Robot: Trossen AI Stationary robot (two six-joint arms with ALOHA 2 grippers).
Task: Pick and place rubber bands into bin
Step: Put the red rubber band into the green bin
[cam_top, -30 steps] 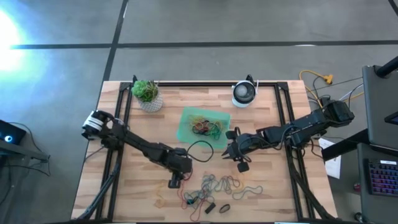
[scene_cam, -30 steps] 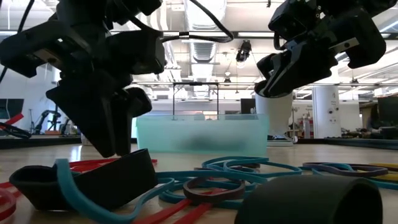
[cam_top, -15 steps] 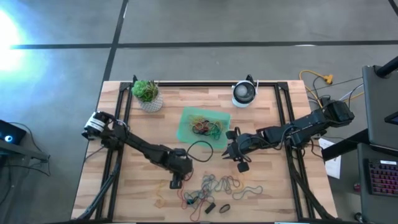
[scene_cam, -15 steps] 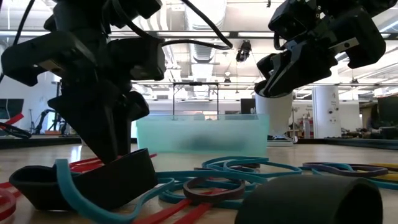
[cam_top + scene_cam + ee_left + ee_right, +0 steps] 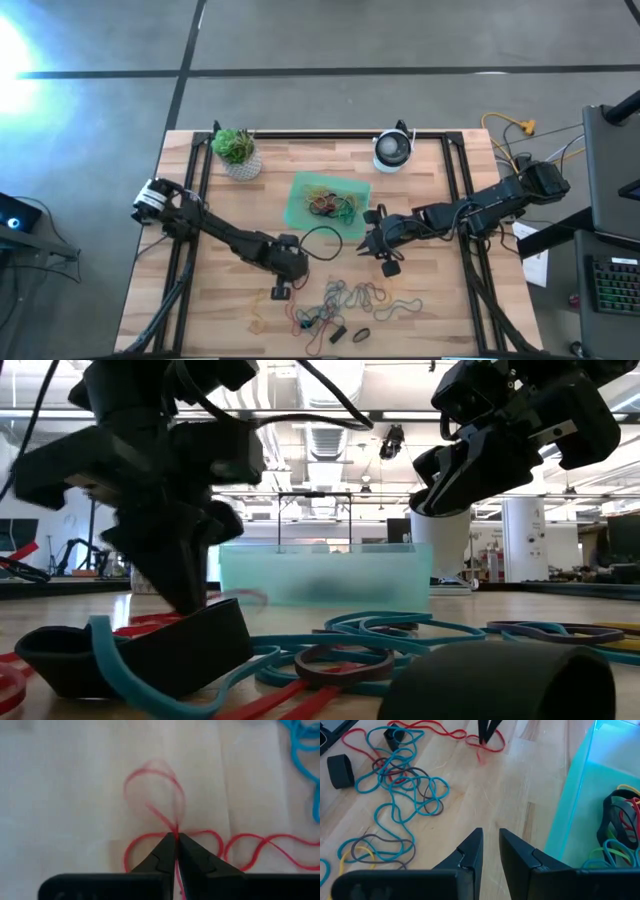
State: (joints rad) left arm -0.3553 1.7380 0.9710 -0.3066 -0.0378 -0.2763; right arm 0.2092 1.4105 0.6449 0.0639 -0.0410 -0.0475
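Several rubber bands point(image 5: 330, 205) already inside the bin point(image 5: 300, 213); many more loose on the counter point(image 5: 200, 310) just beside it. Left fingers point(image 5: 176, 840) pinched tight on a red band point(image 5: 155, 790); right fingers point(image 5: 490, 842) slightly parted, empty

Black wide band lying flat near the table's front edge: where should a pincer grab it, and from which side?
Come straight down on the black wide band and pinch across one side wall, one finger inside the loop, one outside. It appears to lie flat as an open ring, apart from the tangle of rubber bands, so its wall looks easier to pinch than a thin strand.
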